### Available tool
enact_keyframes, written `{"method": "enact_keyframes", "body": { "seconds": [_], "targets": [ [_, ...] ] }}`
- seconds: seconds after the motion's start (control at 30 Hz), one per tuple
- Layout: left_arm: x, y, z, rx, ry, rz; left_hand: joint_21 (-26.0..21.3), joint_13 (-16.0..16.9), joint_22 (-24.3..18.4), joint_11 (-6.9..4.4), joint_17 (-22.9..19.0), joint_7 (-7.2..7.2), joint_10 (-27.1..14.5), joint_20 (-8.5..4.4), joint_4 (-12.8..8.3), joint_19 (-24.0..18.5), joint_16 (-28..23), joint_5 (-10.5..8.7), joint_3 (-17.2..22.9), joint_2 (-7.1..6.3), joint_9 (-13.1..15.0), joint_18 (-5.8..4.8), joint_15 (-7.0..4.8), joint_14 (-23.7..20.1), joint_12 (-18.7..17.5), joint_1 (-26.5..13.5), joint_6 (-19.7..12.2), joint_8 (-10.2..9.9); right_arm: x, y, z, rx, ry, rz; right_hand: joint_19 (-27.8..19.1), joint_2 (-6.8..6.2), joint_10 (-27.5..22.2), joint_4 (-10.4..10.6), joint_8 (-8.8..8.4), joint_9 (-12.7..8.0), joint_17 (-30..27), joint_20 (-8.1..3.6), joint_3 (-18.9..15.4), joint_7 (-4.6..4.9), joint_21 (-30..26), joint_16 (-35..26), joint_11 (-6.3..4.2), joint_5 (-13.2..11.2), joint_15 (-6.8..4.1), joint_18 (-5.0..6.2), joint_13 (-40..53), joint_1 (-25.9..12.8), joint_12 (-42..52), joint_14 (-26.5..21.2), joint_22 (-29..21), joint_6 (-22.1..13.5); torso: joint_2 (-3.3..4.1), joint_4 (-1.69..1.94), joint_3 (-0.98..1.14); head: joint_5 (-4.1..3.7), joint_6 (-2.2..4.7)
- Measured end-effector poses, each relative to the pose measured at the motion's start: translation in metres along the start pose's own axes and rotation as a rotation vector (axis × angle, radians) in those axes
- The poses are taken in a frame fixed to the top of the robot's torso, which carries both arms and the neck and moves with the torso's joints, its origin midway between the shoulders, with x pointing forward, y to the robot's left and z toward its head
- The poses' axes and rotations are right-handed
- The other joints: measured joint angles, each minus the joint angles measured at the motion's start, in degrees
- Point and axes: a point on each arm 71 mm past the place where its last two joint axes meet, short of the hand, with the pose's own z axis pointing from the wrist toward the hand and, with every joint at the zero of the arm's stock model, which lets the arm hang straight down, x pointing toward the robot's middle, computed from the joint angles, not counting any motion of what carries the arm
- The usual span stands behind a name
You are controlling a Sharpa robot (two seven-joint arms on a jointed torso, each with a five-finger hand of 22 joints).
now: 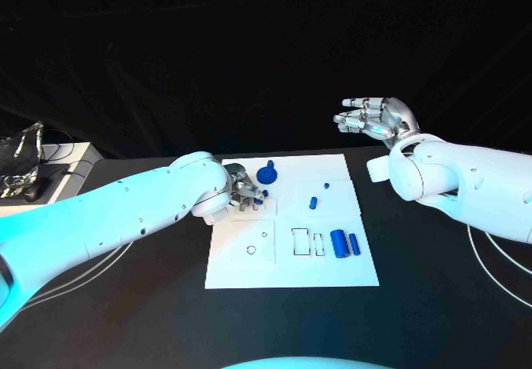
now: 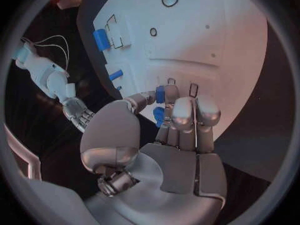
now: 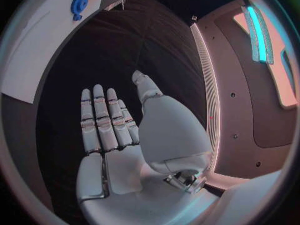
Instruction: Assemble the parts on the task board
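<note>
The white task board (image 1: 290,257) lies mid-table. My left hand (image 1: 244,197) rests over its left upper part, fingers curled, pinching a small blue part (image 2: 159,95) between thumb and fingers. A round blue part (image 1: 267,175) stands just beyond that hand. A short blue peg (image 1: 313,203) and a tiny blue piece (image 1: 327,185) lie right of it. Two blue cylinders (image 1: 345,244) lie side by side near the board's right edge. My right hand (image 1: 373,117) hangs in the air beyond the board's far right corner, fingers spread and holding nothing; the right wrist view shows its bare palm (image 3: 119,135).
Rectangular slots (image 1: 301,241) and a round hole (image 1: 251,249) mark the board's near half. A grey device with cables (image 1: 28,165) stands at the table's far left. White cables (image 1: 493,254) run over the black table on the right.
</note>
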Motion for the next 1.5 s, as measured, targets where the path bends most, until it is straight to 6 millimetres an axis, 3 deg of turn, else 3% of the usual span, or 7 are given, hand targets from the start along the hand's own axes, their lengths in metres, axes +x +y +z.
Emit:
{"method": "enact_keyframes", "body": {
  "seconds": [0.63, 1.5],
  "targets": [
    [0.0023, 0.0039, 0.0001, -0.019, -0.008, 0.046, -0.27, 0.38, 0.49, 0.03, 0.51, 0.10, 0.42, 0.00, -0.18, 0.40, -0.22, 0.84, -0.18, 0.02, 0.00, 0.00, 0.00, 0.00, -0.49, 0.02, 0.28, -0.33, 0.0013, 0.0006, -0.0005, -0.006, 0.020, 0.013, 1.05, 0.00, -0.41, 0.33, -0.22, -0.05, 0.01, 0.15, -0.33, -0.14, 0.02, 0.00, 0.00, 0.00, 0.03, 0.00, 0.01, 0.01, 0.00, 0.37, 0.06, -0.86, -0.15, 0.04, -0.04, 0.13, -0.94],
    [0.0039, 0.0079, -0.0003, -0.029, 0.002, 0.070, -0.27, 0.52, 0.88, 0.00, 0.82, -0.09, 0.83, 0.00, -0.18, 0.40, -0.23, 1.50, -0.18, -0.28, 0.00, 0.00, -0.01, 0.41, -0.75, 0.33, 0.47, -0.65, 0.0027, 0.0008, 0.0000, -0.007, 0.024, 0.016, -0.20, -0.69, -1.49, 1.84, -0.22, -0.10, 0.02, 0.35, -0.38, -0.39, 0.01, 0.00, 0.35, 0.68, 0.46, -0.01, 0.01, -0.67, 0.00, -0.06, 0.04, -2.04, -0.09, 0.01, 0.03, 0.85, -1.24]
  ]
}}
